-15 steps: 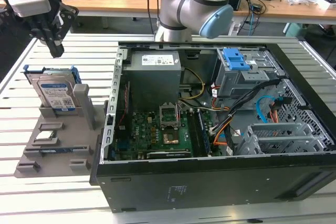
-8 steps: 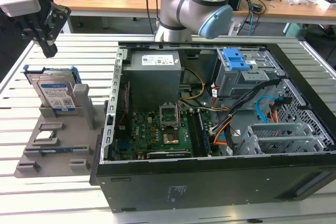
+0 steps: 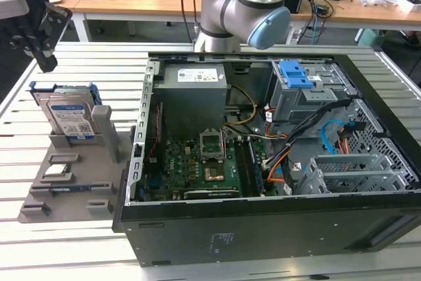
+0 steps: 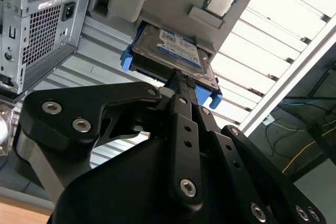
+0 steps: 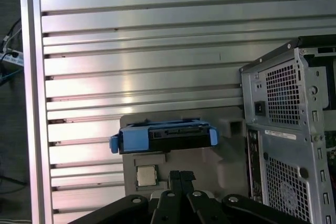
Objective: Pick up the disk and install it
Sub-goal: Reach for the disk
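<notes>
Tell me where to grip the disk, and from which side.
Probably best to grip the disk by its exposed upper edge, coming from above, fingers across its flat faces. It stands upright in the grey stand, whose slot hides its lower part.

- Disk (image 3: 69,120): silver metal, glossy paper label, blue plastic bracket.
- Holder (image 3: 39,199) beside the case: matt grey plastic.
- Case (image 3: 263,241): matt black panel, bare perforated metal.
- Table (image 3: 66,255): ribbed brushed metal.
- Gripper (image 4: 181,78): matt black.
</notes>
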You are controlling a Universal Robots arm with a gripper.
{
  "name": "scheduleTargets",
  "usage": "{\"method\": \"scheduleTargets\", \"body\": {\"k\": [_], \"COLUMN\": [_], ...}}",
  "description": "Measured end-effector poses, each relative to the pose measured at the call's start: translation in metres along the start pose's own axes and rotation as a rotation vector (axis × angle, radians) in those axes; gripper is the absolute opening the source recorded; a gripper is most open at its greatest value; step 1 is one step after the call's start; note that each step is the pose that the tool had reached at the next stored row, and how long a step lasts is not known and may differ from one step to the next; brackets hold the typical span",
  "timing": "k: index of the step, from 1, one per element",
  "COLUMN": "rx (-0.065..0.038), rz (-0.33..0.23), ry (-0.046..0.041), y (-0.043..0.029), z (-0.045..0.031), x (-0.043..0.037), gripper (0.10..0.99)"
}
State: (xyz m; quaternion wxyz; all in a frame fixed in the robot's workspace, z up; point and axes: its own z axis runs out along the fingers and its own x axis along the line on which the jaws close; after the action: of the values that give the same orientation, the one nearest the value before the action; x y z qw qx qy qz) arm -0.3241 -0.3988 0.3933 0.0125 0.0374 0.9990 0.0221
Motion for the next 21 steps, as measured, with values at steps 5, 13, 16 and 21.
{"method": "scheduleTargets", "body": {"k": [5, 13, 16, 21], "rx": [0.0, 0.0, 0.0, 0.0], "rz": [0.0, 0.0, 0.0, 0.0], "ry": [0.0001, 0.0001, 0.0001, 0.0001], "y": [-0.001, -0.0026, -0.0025, -0.0025], "z": [-0.0004, -0.0009, -0.0009, -0.0009], "x": [0.0128, 0.0338, 0.034, 0.0341], "gripper": [0.106, 0.106, 0.106, 0.106]}}
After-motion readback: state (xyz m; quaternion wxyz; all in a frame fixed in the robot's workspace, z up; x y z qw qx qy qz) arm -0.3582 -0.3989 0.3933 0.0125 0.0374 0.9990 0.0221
